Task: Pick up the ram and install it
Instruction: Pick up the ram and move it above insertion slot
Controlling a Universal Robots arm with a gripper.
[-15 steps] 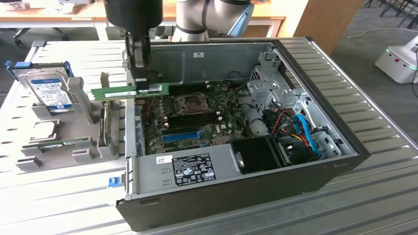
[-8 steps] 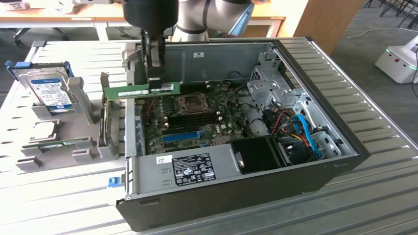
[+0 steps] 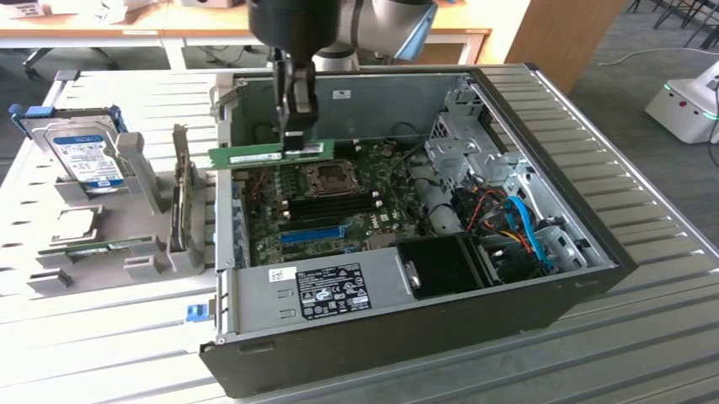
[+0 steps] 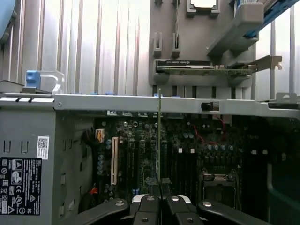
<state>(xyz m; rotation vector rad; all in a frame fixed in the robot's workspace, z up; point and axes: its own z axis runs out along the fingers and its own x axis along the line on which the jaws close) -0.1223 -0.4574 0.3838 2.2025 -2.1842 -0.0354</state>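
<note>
Pickup looks done: the tool (image 3: 295, 145) is pinching the ram (image 3: 268, 155), which hangs level beneath it over the motherboard (image 3: 371, 220) inside the open case (image 3: 561, 290); it is not yet seated in the black slots (image 3: 333, 204) below the tool

Open air was noted between the ram (image 3: 256, 155), clamped in the gripper (image 3: 295, 145), and the motherboard (image 3: 337, 210) below. Side passage was limited by the far case wall (image 3: 382, 105). On the exterior view's right it was blocked by the drive cage (image 3: 460, 139) and cables (image 3: 523, 227).
</note>
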